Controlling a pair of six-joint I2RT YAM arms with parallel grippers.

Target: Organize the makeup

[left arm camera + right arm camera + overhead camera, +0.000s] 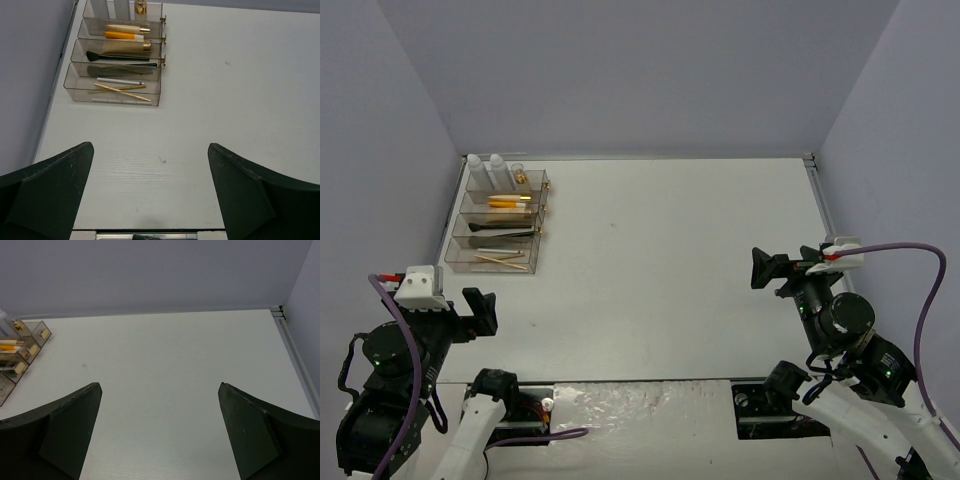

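Acrylic drawer box (75, 94) stands at the far left of the table (670, 250), and all the makeup (505, 228) that shows lies inside it. Two white bottles (488, 172) and a gold-capped vial (140, 7) fill the back tier. Next come an orange tube (120, 35) and a beige tube (125, 47), then a black brush (117, 57), with wooden sticks (122, 92) in front. Left gripper (151, 146) hangs spread wide with nothing between its jaws. The box lies ahead of it and a little left, its tubes, brush and sticks crosswise to the reach. Right gripper (160, 385), likewise spread and empty, sits well apart across the table, so the left arm is nearer for any further sorting.
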